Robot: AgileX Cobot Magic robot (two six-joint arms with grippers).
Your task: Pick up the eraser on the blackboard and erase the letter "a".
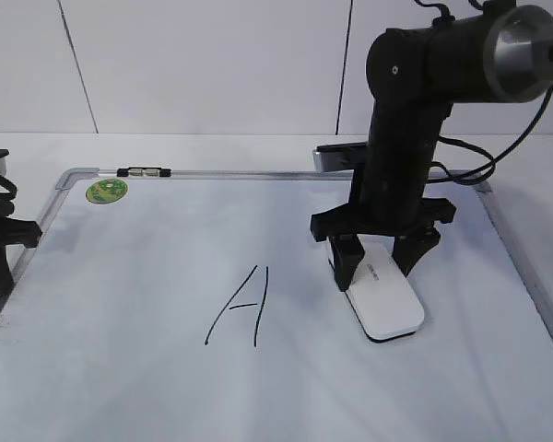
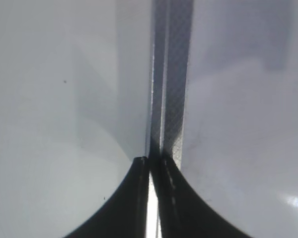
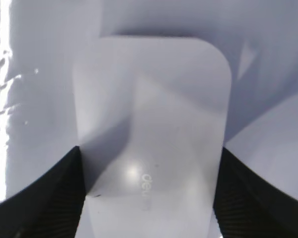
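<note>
The white eraser (image 1: 387, 299) lies flat on the blackboard (image 1: 147, 276), right of centre. My right gripper (image 1: 376, 272) reaches straight down over its far end. In the right wrist view the eraser (image 3: 154, 124) fills the space between the black fingers (image 3: 64, 188), which press on both long sides, so the right gripper (image 3: 150, 153) is shut on it. The letter "a" is the tall capital "A" (image 1: 240, 308), left of the eraser. My left gripper (image 1: 0, 244) sits at the board's left edge, and its tips (image 2: 151, 159) are shut, with nothing between them.
A green round sticker (image 1: 106, 191) and a small marker (image 1: 143, 171) sit at the board's far left corner. The grey metal frame (image 2: 171, 74) runs under the left gripper. It also runs behind the right arm.
</note>
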